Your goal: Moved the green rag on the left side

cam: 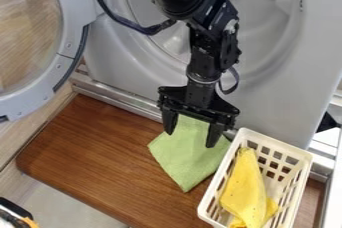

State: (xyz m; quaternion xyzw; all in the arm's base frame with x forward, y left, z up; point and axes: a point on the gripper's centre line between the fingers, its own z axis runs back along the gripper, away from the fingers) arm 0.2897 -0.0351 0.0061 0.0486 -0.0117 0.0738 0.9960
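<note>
The gripper (pixel 192 134) hangs in the middle of the view, over the upper part of the green rag, its two fingers spread apart and open. Flat on the brown wooden board lies the green rag (pixel 186 158), one corner pointing toward the front. Its upper edge is partly hidden behind the gripper, and its right corner comes close to the white basket. Whether the fingertips touch the cloth, I cannot tell.
A white slotted basket (pixel 304 172) with a yellow cloth (pixel 246 192) in it stands right of the rag. Behind the board (pixel 93 157) is a grey front-loading machine (pixel 127 74), its round door (pixel 63 37) swung out at the left. A dark object (pixel 15 214) sits at lower left.
</note>
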